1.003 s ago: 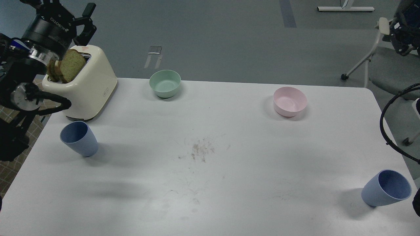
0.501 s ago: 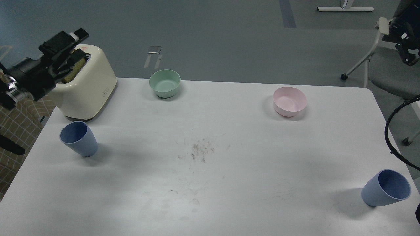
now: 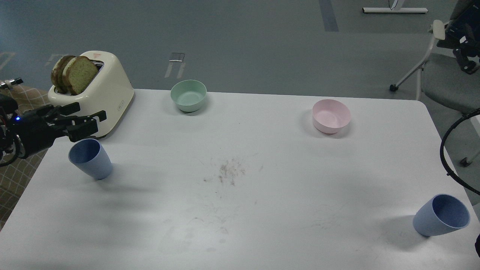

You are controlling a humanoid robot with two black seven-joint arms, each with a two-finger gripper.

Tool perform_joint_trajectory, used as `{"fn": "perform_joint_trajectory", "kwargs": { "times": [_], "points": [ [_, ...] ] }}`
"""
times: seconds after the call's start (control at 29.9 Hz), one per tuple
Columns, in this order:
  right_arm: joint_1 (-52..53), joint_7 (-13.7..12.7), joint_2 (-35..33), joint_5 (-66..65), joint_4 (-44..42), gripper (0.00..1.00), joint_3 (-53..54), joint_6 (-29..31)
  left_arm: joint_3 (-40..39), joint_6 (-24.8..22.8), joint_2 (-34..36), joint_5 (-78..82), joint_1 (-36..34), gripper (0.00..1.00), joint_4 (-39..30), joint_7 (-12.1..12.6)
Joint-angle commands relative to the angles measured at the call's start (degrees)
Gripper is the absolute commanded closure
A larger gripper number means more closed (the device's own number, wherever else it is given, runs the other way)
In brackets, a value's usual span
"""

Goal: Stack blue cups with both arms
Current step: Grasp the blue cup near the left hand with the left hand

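My left gripper [image 3: 88, 119], black fingers parted and empty, hovers just above one matte tapered blue cup [image 3: 90, 159]; its twin [image 3: 441, 215] stands far right on the scuffed white table [image 3: 262, 195]. My right gripper is out of view.

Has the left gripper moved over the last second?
Yes. The left gripper has come down from above the toaster to the toaster's front, just above the rim of the left blue cup, which it is not touching.
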Motion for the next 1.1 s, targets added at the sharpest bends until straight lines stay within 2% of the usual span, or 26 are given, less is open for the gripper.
{"fn": "perform_joint_trajectory", "kwargs": {
  "times": [0.0, 0.2, 0.37, 0.4, 0.43, 0.53, 0.67, 0.7, 0.9, 1.0, 1.07],
  "points": [
    [0.00, 0.07, 0.00, 0.06, 0.11, 0.00, -0.01, 0.00, 0.08, 0.09, 0.15, -0.07, 1.74, 0.14, 2.15, -0.49],
    [0.08, -0.02, 0.00, 0.06, 0.72, 0.00, -0.01, 0.00, 0.08, 0.18, -0.29, 0.02, 3.33, 0.23, 3.91, -0.84],
    [0.08, -0.02, 0.00, -0.02, 1.17, 0.00, -0.01, 0.00, 1.04, 0.35, -0.82, 0.19, 3.68, 0.24, 6.19, -0.75],
    [0.00, -0.02, 0.00, -0.02, 1.17, 0.00, -0.01, 0.00, 1.91, 1.40, -1.25, 0.19, 3.68, 0.31, 6.89, -0.75],
    [0.00, -0.02, 0.00, -0.02, 1.17, 0.00, -0.01, 0.00, 2.44, 2.28, -1.34, 0.19, 3.68, 0.33, 7.25, -0.75],
    [0.00, -0.02, 0.00, -0.02, 1.08, 0.00, -0.01, 0.00, 5.25, 4.39, -1.43, -0.07, 3.68, 0.36, 7.95, -0.84],
    [0.00, -0.02, 0.00, -0.02, 1.17, 0.00, -0.01, 0.00, 5.70, 4.49, -1.78, -0.42, 3.68, 0.38, 8.30, -0.84],
    [0.00, -0.02, 0.00, 0.06, 1.17, 0.00, -0.01, 0.00, 5.70, 4.49, -1.96, -0.42, 3.68, 0.41, 8.30, -0.75],
    [0.00, -0.02, 0.00, -0.02, 1.25, 0.00, -0.01, 0.00, 5.79, 4.31, -2.75, -0.25, 3.51, 0.80, 10.23, -1.02],
    [0.00, -0.02, 0.00, -0.02, 1.17, 0.00, -0.01, 0.00, 5.70, 4.31, -2.49, -0.25, 3.16, 0.92, 10.33, -1.37],
    [0.00, -0.02, 0.00, -0.02, 1.17, 0.00, -0.01, 0.00, 5.70, 4.22, -2.22, -0.25, 3.07, 0.96, 10.33, -1.37]
  ]
}}
